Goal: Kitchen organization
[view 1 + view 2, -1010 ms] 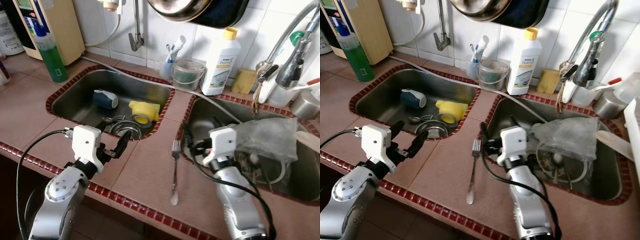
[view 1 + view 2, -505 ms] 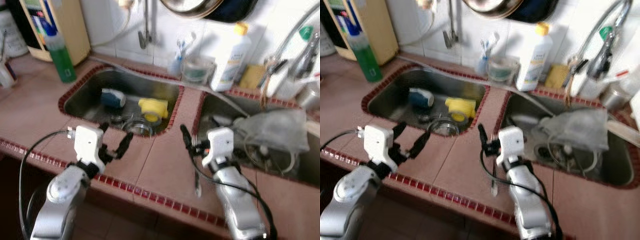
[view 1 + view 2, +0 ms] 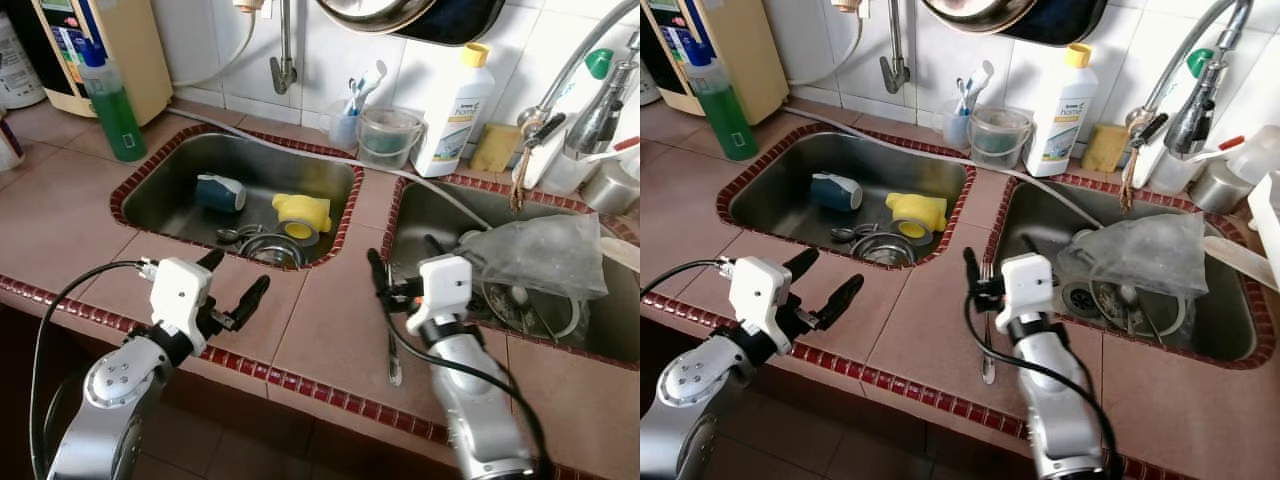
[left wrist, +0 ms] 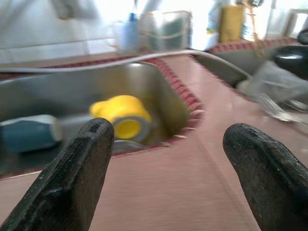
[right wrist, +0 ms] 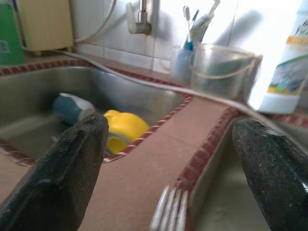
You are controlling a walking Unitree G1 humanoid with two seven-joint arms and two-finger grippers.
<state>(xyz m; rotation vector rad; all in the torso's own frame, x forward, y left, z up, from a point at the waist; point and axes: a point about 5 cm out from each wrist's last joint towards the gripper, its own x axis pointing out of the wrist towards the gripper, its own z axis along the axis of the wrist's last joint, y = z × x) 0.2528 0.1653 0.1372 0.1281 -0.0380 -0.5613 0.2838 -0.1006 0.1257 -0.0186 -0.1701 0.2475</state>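
Your right gripper (image 3: 975, 275) has pulled back from the rim of the right sink basin over the last second and now hangs, fingers spread and empty, directly over the slim silver metal fork (image 3: 986, 340), so you look set up for a pick. The fork lies flat on the reddish-brown tiled counter (image 3: 930, 300) between the two basins, long axis front to back, tines toward the wall, handle toward you. Your left gripper (image 3: 232, 290) waits released and empty near the front edge.
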